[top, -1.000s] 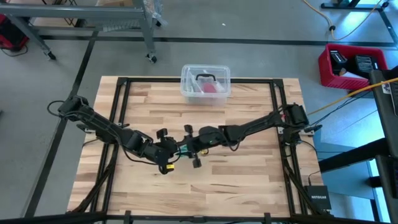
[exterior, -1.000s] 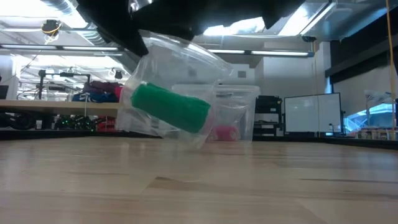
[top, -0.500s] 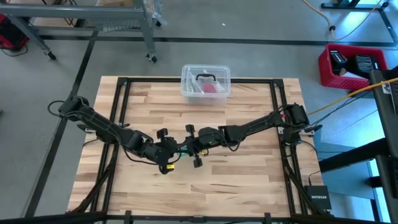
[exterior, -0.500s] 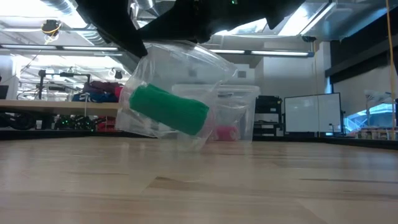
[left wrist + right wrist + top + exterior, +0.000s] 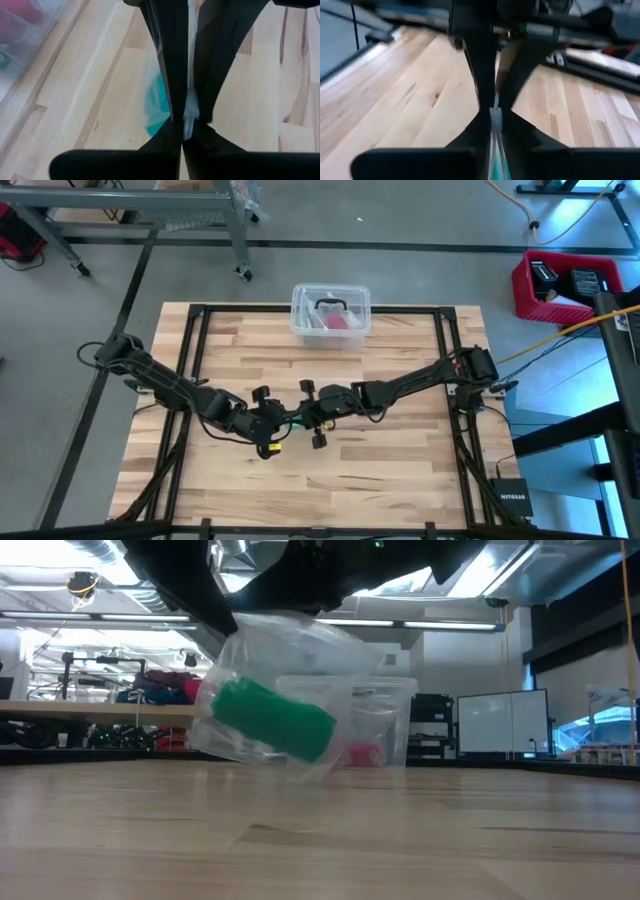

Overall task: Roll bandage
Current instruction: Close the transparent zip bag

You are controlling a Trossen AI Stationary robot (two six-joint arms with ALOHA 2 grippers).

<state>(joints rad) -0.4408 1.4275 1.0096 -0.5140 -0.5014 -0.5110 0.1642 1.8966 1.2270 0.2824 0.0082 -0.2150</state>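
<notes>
Hanging above bare table (image 5: 400, 840) — bagged bandage (image 5: 272, 718), clear tub (image 5: 375, 720) behind.

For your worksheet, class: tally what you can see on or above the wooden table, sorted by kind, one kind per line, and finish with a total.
Rolled teal-green bandage: 1
Clear plastic bag around it: 1
Clear plastic tub with pink-red contents: 1
Dark two-finger grippers, left gripper, right gripper: 2
Total: 5
</notes>
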